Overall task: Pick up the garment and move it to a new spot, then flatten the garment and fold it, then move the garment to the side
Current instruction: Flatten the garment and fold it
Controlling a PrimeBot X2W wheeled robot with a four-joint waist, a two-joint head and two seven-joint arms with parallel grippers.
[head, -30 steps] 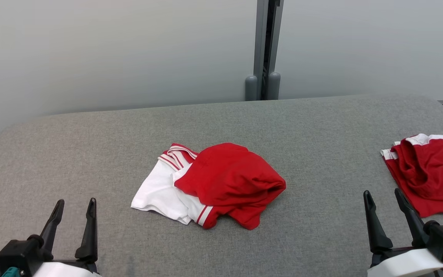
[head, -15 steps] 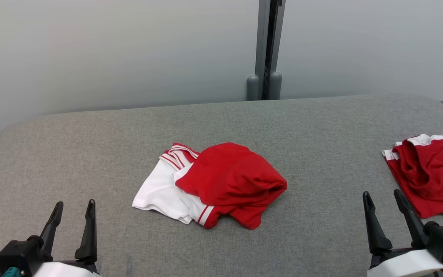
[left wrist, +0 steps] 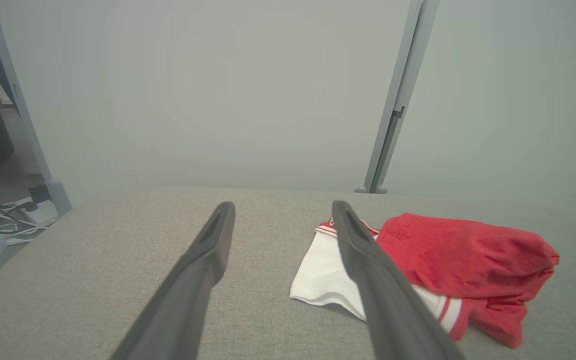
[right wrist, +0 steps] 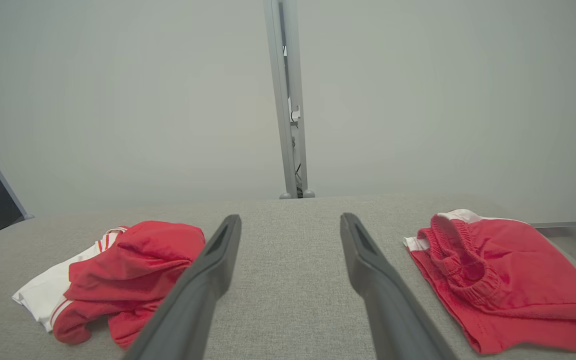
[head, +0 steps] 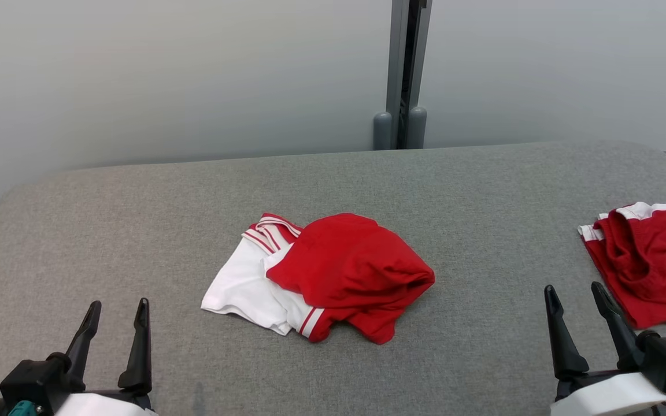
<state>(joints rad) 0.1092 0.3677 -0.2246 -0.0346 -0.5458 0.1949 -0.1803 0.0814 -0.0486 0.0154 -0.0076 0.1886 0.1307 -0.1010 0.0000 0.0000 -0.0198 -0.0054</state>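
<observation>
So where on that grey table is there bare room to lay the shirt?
Bare: the stretch between the crumpled shirt and the red shorts, and the table's left side beyond the shirt. Crowded: the right edge, under the shorts.

We see the garment (head: 333, 271) crumpled in a heap at the middle of the grey table (head: 136, 219). Its red part is bunched and folded over a flatter white part with red-striped trim, which spreads toward our left.

Open table (head: 136, 231) around crumpled garment (head: 339, 271); red shorts (head: 651, 266) far right
</observation>
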